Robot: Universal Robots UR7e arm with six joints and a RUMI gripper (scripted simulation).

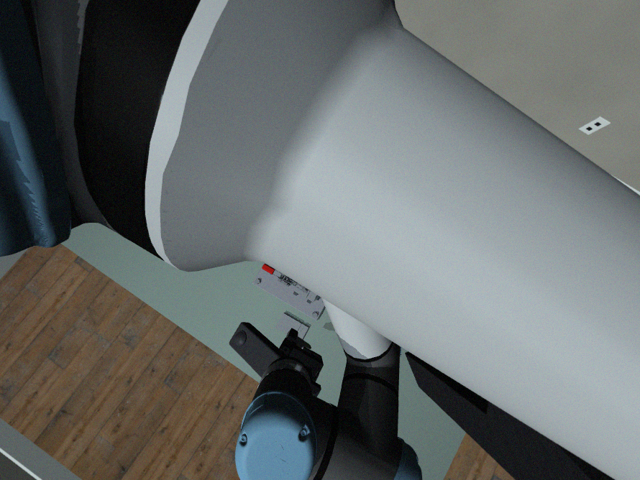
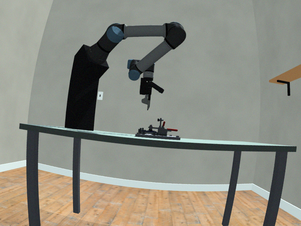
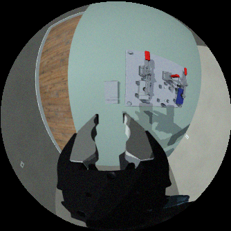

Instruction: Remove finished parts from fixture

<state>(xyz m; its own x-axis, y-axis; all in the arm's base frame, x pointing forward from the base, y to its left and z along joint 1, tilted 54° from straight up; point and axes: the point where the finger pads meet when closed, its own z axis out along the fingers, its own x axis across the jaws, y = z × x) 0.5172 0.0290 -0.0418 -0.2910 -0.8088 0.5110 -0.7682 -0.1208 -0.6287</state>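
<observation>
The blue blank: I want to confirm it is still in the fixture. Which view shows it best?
The wrist view: the blue blank sits at the fixture's far right, beside a red-handled clamp. In the top view the arm hides that end. The exterior view is too low and distant to show it.

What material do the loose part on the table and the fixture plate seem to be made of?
The loose part looks like bare metal: plain pale grey, matte, flat faces. The fixture plate has the same dull grey, likely machined aluminium or steel, though only the colour suggests this.
</observation>
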